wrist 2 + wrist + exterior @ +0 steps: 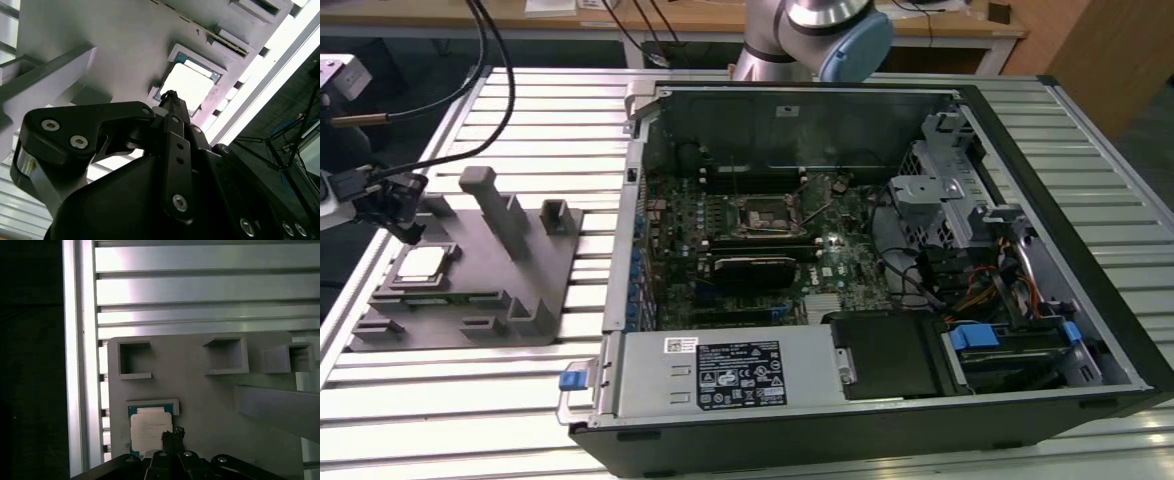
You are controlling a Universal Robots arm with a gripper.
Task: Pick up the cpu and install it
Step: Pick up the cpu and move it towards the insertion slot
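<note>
Grey holder (520,292) on the slatted tabletop (480,400) keeps the cpu (424,262) flat in a square recess, metal top up, probably so you can reach it from above. Your gripper (408,232) hangs over the cpu's edge in both wrist views, fingertips (171,96) drawn together with nothing between them. You cannot tell whether they touch it. Well apart, toward the exterior view's right, the open case (1067,200) lies on its side, so the socket (762,213) faces up.
</note>
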